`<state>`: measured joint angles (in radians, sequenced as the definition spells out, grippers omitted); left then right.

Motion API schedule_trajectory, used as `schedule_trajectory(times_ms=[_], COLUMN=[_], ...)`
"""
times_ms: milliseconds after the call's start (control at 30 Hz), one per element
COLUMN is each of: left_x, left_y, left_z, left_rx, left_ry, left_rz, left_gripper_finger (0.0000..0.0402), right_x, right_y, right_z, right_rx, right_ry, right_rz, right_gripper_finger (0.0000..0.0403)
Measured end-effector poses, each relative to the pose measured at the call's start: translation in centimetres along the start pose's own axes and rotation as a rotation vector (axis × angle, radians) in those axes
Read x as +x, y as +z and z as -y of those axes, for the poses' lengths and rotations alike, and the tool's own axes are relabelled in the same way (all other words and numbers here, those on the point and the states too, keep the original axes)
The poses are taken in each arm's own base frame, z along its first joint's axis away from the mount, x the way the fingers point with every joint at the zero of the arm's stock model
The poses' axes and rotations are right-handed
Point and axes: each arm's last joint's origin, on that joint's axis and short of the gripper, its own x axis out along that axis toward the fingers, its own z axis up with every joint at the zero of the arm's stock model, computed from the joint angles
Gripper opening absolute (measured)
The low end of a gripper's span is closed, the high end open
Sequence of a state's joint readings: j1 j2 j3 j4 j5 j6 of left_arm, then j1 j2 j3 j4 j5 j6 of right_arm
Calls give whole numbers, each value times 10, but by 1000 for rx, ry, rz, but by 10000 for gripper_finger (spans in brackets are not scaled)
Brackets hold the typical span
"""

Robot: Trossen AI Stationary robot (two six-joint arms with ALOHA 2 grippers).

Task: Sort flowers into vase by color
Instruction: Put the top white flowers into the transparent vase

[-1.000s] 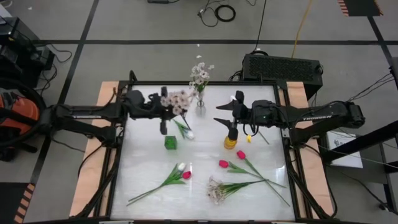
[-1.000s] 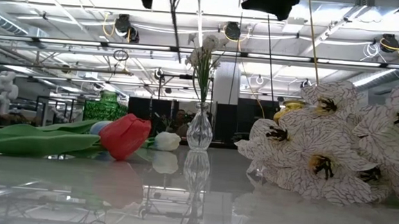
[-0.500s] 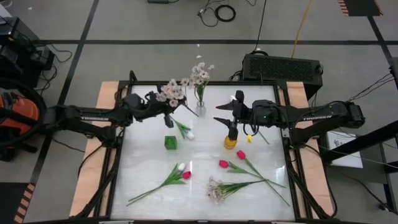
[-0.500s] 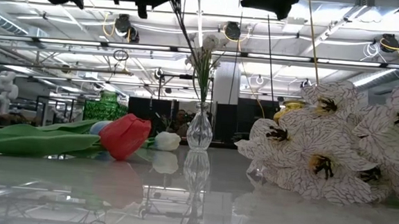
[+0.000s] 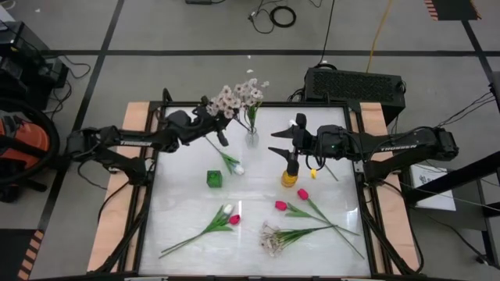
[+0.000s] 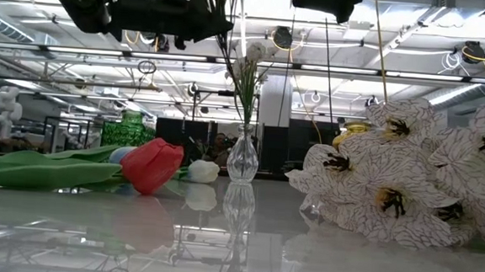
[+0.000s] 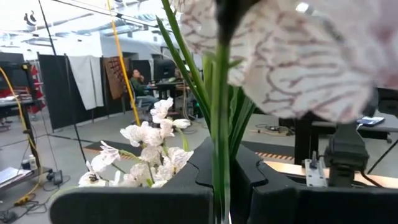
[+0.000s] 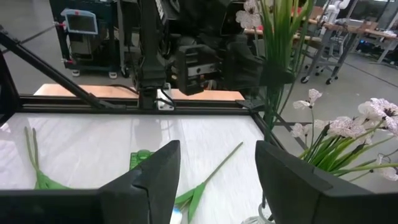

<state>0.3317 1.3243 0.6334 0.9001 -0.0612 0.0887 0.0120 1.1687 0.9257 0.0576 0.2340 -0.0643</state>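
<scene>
**Operator:** Above the table's far edge, near its middle, I see a bushy spray of pale blossoms (image 5: pixel 228 100) held in the air by its green stem. My left gripper (image 5: pixel 209 123) is clamped shut on that stem. The blossom heads hang just beside the spray already standing in the clear glass vase (image 5: pixel 251 137).

**Listener:** Where is that vase, and what is in it?

**Operator:** It stands at the far middle of the white table (image 5: pixel 187 218). From the low view the vase (image 6: pixel 242 160) is upright, with thin green stems rising from its neck to small white blossoms. My left wrist view looks straight up the held stem (image 7: pixel 219 155), with large veined petals close to the lens.

**Listener:** And the other arm?

**Operator:** My right gripper (image 5: pixel 293 164) hovers over a small yellow vase (image 5: pixel 289 180), right of centre. Its fingers stand apart with nothing between them.

**Listener:** What else lies on the table?

**Operator:** A white tulip (image 5: pixel 231 162) lies near a small green vase (image 5: pixel 214 179). Toward the near edge, a white and a magenta tulip lie together (image 5: pixel 228 215) on leafy stems. To their right are two more magenta tulips (image 5: pixel 291 200), and another pale spray (image 5: pixel 270 239) lies flat beside them. In the low view that spray (image 6: pixel 409 176) fills the right side, and a magenta tulip (image 6: pixel 151 164) lies on the left.
</scene>
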Motion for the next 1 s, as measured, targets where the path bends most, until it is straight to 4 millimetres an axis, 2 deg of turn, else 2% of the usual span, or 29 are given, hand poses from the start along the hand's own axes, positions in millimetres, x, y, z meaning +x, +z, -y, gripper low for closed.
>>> schedule_trajectory(times_ms=[300,567,867,1000], left_x=[1,1,7,8], left_y=[-1,-2,-15,-17], left_z=[-10,-9,-8,-8], left_rx=[30,29,2,3], left_ry=[32,29,29,30], left_rz=[3,-4,-16,-17], left_gripper_finger=[14,14,15,29], right_x=[3,6,6,6], right_y=[-4,-6,-6,-6], right_z=[-1,-2,-2,-2], right_rx=[29,29,30,30], right_ry=[2,3,3,3], right_rz=[-25,-34,-33,-32], right_gripper_finger=[201,201,201,201])
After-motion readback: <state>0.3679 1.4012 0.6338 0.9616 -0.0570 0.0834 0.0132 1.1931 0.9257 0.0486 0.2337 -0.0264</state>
